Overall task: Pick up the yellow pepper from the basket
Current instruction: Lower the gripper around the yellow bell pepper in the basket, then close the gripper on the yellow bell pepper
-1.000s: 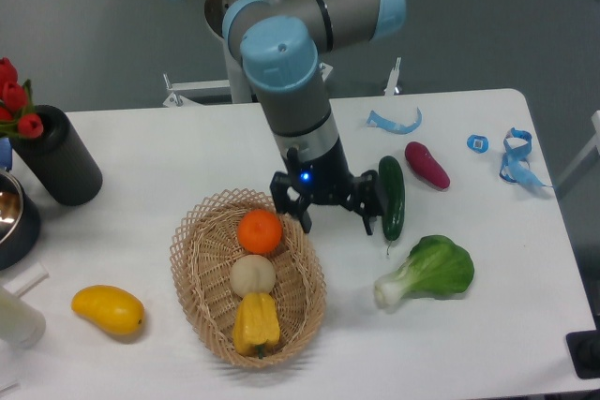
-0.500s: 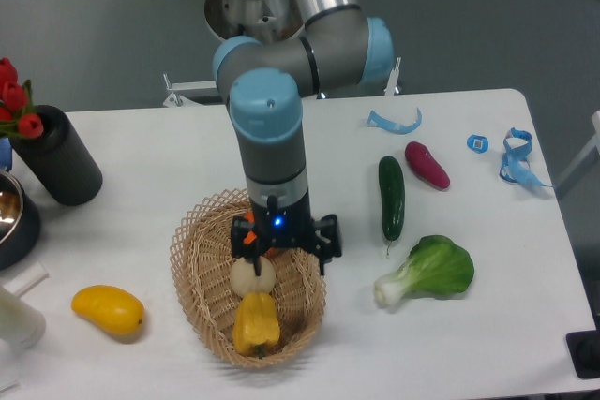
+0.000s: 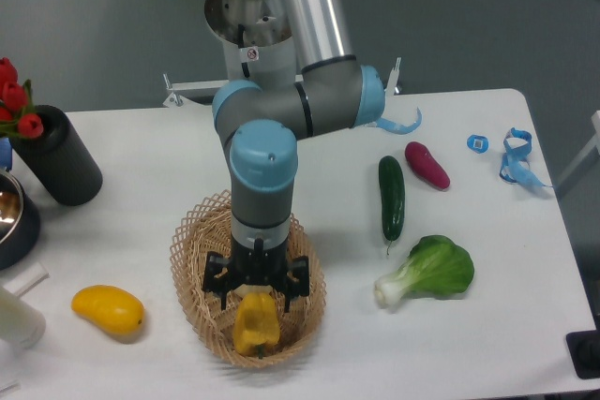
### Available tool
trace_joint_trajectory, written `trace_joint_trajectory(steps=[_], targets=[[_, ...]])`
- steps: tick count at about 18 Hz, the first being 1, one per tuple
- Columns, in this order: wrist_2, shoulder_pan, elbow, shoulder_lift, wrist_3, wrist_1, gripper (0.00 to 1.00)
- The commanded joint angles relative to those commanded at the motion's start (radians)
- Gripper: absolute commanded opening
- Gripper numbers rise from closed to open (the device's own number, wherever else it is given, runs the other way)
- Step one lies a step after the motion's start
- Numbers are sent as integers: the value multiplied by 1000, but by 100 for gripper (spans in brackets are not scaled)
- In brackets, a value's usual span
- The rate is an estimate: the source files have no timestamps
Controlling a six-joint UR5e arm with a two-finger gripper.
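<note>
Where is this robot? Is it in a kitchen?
Probably a robot lab, not a kitchen: the robot arm is fixed by a plain white table, with a cucumber laid out on it and a yellow pepper in a basket.

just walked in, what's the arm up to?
The arm is going for the yellow pepper in the wicker basket. The gripper hangs directly above the pepper with its fingers spread to either side, open, and nothing is grasped yet; the pepper lies at the near end of the basket. Outside the basket, a yellow mango-like fruit, a cucumber and a bok choy sit untouched on the table.
</note>
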Motion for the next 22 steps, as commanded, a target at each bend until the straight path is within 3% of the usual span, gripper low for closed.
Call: trace_joint_trajectory(steps=[22], targets=[[3, 2, 0, -12, 5, 0, 100]])
